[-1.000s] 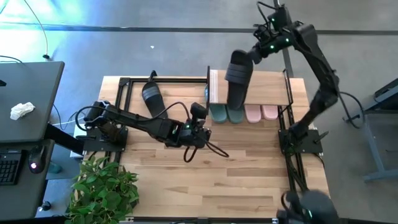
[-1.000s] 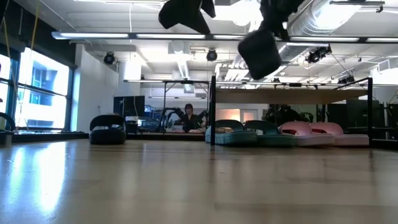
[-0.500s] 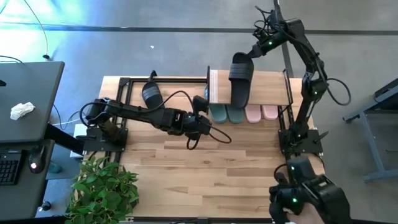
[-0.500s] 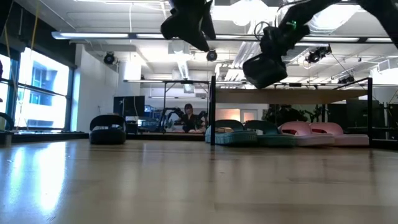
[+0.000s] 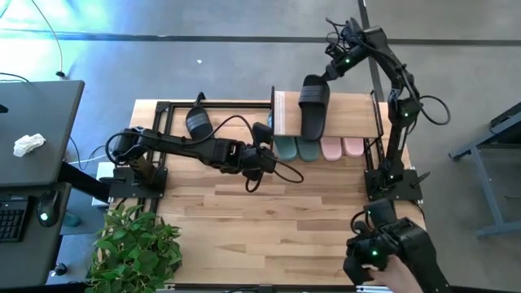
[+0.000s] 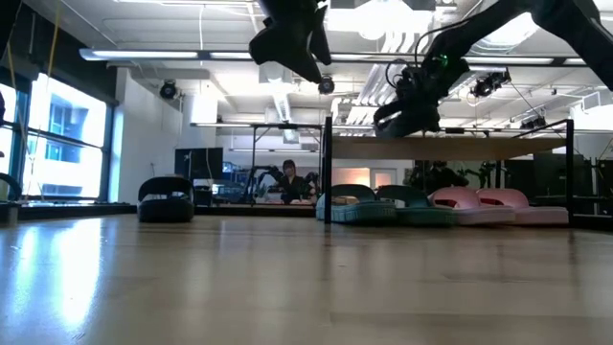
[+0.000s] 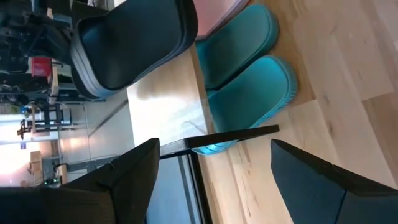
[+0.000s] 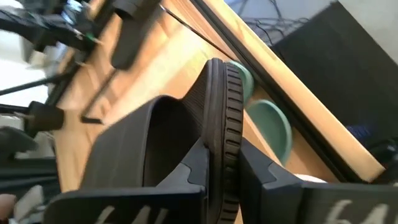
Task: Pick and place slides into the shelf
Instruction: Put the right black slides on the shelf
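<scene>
One camera looked straight down on the whole surface (image 5: pixel 269 220); another sat level at its top, facing the shelf (image 6: pixel 450 149). Both wrist cameras looked closely at that shelf's plank.

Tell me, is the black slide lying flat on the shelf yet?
Not quite. The right gripper is shut on the black slide, holding its far end over the shelf top.

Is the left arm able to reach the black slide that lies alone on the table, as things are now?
Probably yes. The left gripper is open and holds nothing, and the lone black slide lies beside that arm on bare table. Nothing covers it. The right gripper is busy with another black slide over the shelf.
</scene>
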`<state>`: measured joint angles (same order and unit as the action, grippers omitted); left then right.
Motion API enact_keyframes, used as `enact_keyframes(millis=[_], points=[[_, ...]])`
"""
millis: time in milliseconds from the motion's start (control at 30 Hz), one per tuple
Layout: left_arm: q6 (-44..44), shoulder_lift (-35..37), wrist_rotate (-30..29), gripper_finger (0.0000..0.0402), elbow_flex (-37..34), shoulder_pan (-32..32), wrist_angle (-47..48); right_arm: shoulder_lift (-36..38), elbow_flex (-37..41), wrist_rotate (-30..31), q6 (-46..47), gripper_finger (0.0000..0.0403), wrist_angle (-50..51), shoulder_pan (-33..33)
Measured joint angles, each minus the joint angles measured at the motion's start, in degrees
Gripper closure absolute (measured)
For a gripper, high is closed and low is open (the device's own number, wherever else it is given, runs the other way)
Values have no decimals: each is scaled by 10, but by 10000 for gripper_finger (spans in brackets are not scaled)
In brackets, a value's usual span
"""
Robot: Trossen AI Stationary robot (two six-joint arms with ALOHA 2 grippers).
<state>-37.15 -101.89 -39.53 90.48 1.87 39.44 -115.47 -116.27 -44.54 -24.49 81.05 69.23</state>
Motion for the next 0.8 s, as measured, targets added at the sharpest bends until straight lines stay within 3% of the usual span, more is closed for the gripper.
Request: enact_keyframes(millis=[400,567,800], points=[[-5,0,0,113,0,0,-3,0,0,45,-41,386,10,-7],[-5,0,0,113,0,0,-4,1,0,59,-42,336,8,-15],[-1,0,1,113,0,0,-4,1,1,183,-39,286,-18,-39]])
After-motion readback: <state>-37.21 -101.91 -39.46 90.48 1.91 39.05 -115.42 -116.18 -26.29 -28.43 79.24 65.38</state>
